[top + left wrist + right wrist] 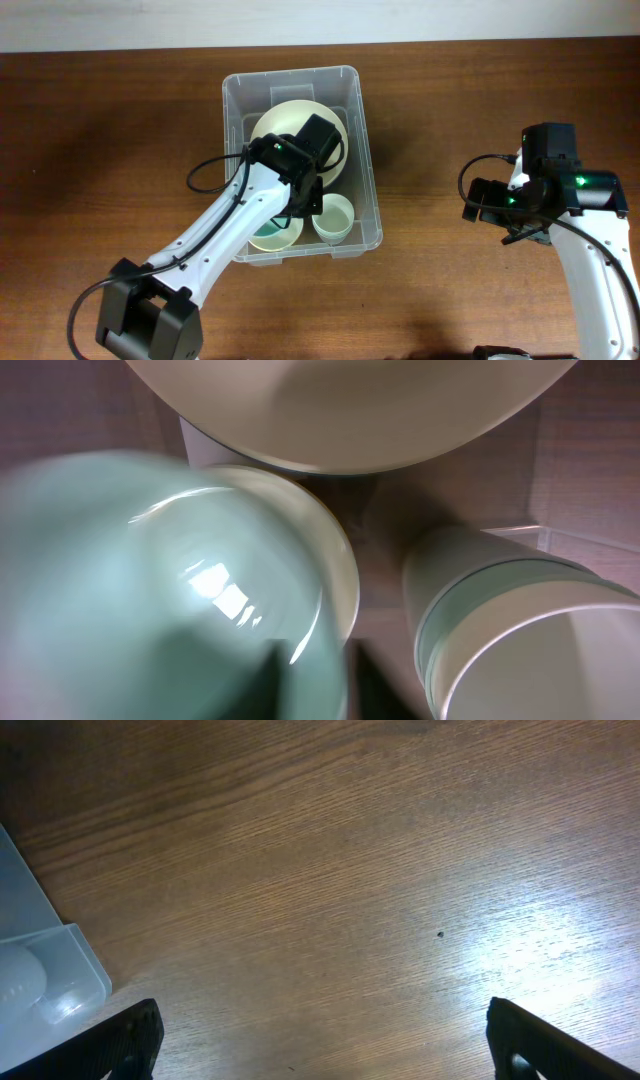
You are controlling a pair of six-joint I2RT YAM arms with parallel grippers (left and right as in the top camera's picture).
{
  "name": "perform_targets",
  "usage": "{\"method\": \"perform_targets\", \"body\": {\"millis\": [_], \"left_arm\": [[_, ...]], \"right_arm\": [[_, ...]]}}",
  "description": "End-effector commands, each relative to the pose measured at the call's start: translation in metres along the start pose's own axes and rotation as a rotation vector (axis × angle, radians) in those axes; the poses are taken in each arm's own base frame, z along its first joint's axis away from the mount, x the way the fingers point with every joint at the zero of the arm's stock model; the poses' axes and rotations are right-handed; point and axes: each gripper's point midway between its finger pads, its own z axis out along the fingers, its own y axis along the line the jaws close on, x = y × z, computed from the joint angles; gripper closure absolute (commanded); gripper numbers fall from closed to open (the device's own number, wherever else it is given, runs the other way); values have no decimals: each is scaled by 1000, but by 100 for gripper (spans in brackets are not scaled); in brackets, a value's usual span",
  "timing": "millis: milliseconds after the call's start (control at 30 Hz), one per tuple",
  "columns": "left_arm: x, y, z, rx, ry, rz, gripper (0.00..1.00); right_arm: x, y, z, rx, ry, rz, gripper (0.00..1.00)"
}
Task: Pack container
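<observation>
The clear container [290, 74] stands mid-table. Inside it are a large cream bowl [285, 118] at the back, a pale green bowl [272, 232] at the front left and a cream cup [334, 216] at the front right. My left gripper [308, 205] reaches down into the container. In the left wrist view the left gripper [322, 660] is slightly open astride the right rim of the green bowl [150, 590], one finger inside and one outside. Beside it is the cup [530, 640], with the cream bowl [350, 410] above. My right gripper [482, 200] hovers wide open over bare wood [325, 1030], holding nothing.
The wooden table [120, 150] stretches to both sides of the container. A corner of the container [40, 970] shows at the left of the right wrist view, well away from the right fingers [130, 1040].
</observation>
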Motion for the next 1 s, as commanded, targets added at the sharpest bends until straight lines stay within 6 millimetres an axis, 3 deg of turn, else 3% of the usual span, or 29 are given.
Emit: {"method": "perform_targets", "body": {"millis": [0, 133, 300, 533, 733, 833, 967], "left_arm": [[3, 1, 6, -13, 14, 14, 53], [1, 4, 5, -22, 4, 10, 50], [-18, 31, -14, -68, -78, -51, 50], [-53, 108, -52, -111, -235, -229, 45], [-87, 156, -58, -100, -321, -153, 44], [-107, 169, -60, -45, -382, -93, 43], [-130, 174, -66, 63, -466, -12, 43]], "right_arm": [[1, 2, 1, 1, 7, -13, 1], [1, 2, 1, 1, 7, -13, 1], [1, 2, 1, 1, 6, -13, 1], [-12, 4, 0, -6, -49, 19, 1], [-56, 16, -6, -59, -230, 32, 1], [-95, 26, -20, -100, -398, 32, 1], [-127, 32, -28, -113, -522, 4, 1]]}}
